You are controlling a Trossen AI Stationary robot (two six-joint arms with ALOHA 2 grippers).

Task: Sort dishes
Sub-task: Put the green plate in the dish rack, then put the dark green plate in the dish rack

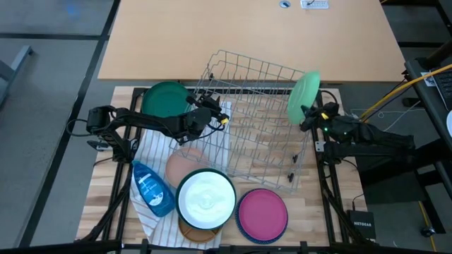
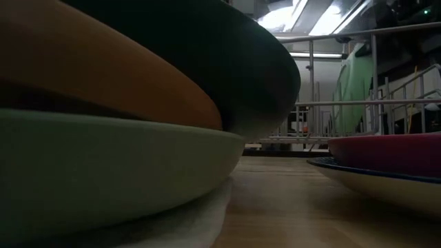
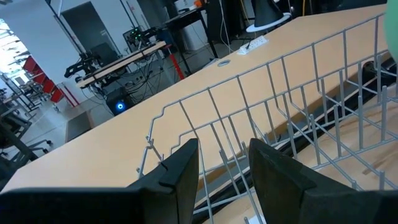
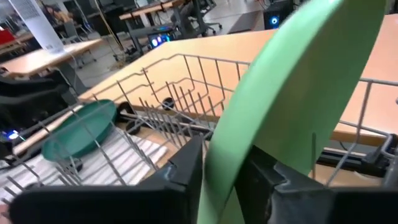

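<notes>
Light green plate [image 1: 304, 96] stood on edge at the right end of the wire rack [image 1: 254, 127], upper rim above the rack's wires. Right gripper [image 1: 308, 118] sat at the plate's lower edge, one dark finger on each side of the plate, seen close in the right wrist view [image 4: 221, 171]; fingers right against the plate there, yet cannot tell whether gripped or just let go. Same plate visible upright behind the rack bars in the low view [image 2: 353, 86].

Left gripper [image 1: 212, 107] was over the rack's left end, fingers [image 3: 180, 171] apart with the rack's wires only beyond and below, nothing held.

Dark green plate [image 1: 166, 100] lay flat on the table left of the rack, behind the left arm, also seen through the wires [image 4: 78, 130]. White bowl [image 1: 206, 200] sat at the table's front on a stack with a tan dish edge [image 1: 192, 233] beneath. Peach plate [image 1: 182, 164] lay just behind the white bowl, partly under it. Magenta plate [image 1: 263, 214] rested on a dark blue rim beside the white bowl, to its right. Blue soap bottle [image 1: 152, 189] lay on a striped cloth [image 1: 148, 152] left of the bowl.
</notes>
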